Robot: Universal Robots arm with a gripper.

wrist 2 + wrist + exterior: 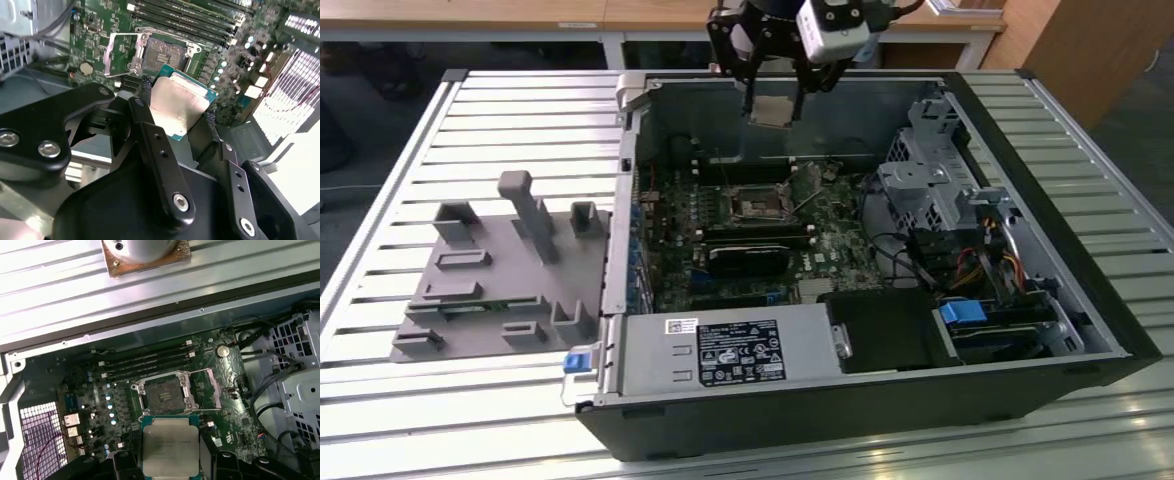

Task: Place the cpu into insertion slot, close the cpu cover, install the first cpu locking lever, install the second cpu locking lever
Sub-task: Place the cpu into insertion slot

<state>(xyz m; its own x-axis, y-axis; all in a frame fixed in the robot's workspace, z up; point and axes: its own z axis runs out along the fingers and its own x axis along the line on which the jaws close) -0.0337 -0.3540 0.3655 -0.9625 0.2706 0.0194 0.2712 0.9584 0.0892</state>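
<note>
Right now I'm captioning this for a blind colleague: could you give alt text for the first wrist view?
The gripper holds the cpu, jaws wide apart on its edges, not yet in the empty insertion slot on the green motherboard. The cpu cover lies swung open beside the slot.

**Silver chip point(180, 112), black gripper point(176, 101), green board point(95, 25)**

Black gripper, and between its fingers the chip flashes a pale silvery-beige face with a teal-green edge. Just beyond the fingertips: green board, a socket point(162, 50) dark in the centre with a silvery frame, its cover point(110, 55) silvery.
</note>
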